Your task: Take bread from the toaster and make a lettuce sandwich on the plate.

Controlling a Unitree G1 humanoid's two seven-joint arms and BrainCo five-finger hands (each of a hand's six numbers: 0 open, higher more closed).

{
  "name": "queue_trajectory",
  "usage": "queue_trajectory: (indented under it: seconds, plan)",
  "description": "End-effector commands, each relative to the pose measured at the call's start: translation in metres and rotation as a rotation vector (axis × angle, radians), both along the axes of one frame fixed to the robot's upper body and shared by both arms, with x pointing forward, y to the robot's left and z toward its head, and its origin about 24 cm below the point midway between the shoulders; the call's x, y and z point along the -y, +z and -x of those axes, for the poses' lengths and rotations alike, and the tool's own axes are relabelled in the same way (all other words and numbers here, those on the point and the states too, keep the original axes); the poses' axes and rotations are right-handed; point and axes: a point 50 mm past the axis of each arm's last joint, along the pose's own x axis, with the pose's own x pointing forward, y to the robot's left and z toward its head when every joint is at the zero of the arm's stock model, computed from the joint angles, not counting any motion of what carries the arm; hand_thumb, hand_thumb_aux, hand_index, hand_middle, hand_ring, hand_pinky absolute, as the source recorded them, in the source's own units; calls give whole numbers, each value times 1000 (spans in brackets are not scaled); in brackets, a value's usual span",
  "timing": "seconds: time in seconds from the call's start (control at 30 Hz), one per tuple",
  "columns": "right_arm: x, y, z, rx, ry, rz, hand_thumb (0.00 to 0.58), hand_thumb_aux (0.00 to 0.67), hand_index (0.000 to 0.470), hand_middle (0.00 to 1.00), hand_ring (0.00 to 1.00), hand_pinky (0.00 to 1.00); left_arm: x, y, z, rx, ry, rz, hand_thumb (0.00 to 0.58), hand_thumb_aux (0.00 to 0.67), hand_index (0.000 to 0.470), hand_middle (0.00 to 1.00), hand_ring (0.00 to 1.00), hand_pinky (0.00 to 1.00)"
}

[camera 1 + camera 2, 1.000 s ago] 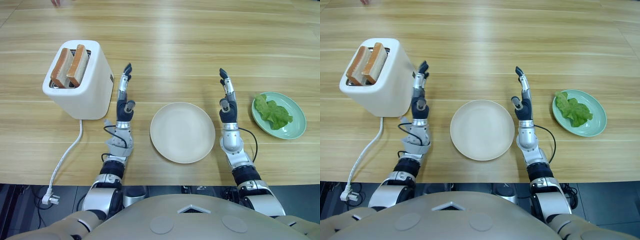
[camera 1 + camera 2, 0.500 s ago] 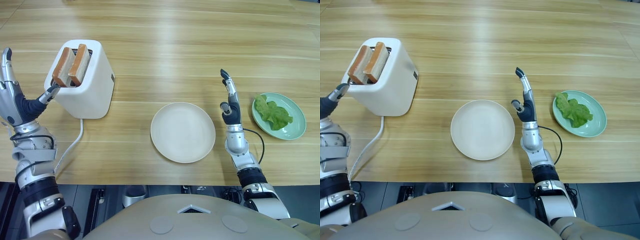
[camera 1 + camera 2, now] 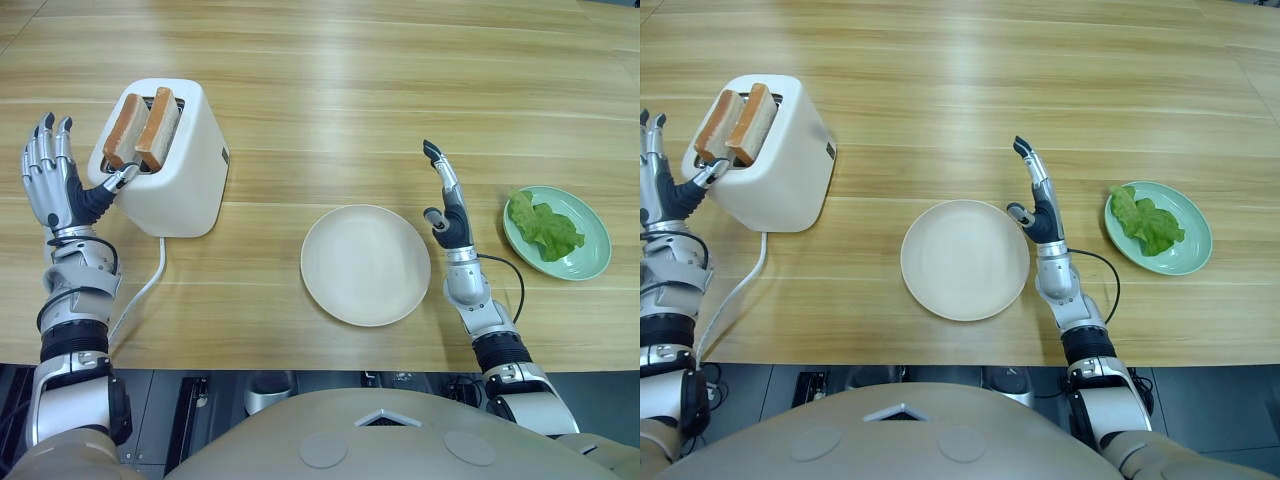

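A white toaster [image 3: 180, 160] stands at the left of the wooden table with two slices of bread [image 3: 143, 130] sticking up from its slots. My left hand [image 3: 58, 186] is open just left of the toaster, thumb near its top edge, holding nothing. An empty cream plate [image 3: 365, 264] lies in the middle. My right hand [image 3: 447, 205] stands open and upright between that plate and a green dish [image 3: 592, 250] carrying a lettuce leaf [image 3: 543, 223].
The toaster's white cord [image 3: 133, 307] runs down over the table's front edge to a plug [image 3: 100, 400]. The far half of the table [image 3: 380, 80] is bare wood.
My left arm swung from between toaster and plate to the toaster's left side, then drew in with the hand raised beside the bread. My right hand tilted slightly left.
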Motion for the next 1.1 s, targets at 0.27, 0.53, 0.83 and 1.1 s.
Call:
queue_trajectory:
  seconds: [0.27, 0.53, 0.83, 1.1]
  plan:
    - [2, -13, 8, -60, -16, 9, 0, 0, 0, 0, 0, 0, 18, 4, -8, -54, -87, -77, 580, 670, 460, 0, 0, 0]
    - [0, -18, 10, -75, -18, 4, 0, 0, 0, 0, 0, 0, 18, 18, -6, 71, -115, 42, 580, 670, 460, 1000, 1000, 1000]
    - [-1, -17, 7, -62, -29, -3, 0, 0, 0, 0, 0, 0, 18, 69, 15, 577, -226, 314, 580, 670, 460, 1000, 1000, 1000]
    - [26, -7, 6, -5, -141, 0, 0, 0, 0, 0, 0, 0, 60, 116, 43, 893, -585, 443, 580, 670, 460, 1000, 1000, 1000]
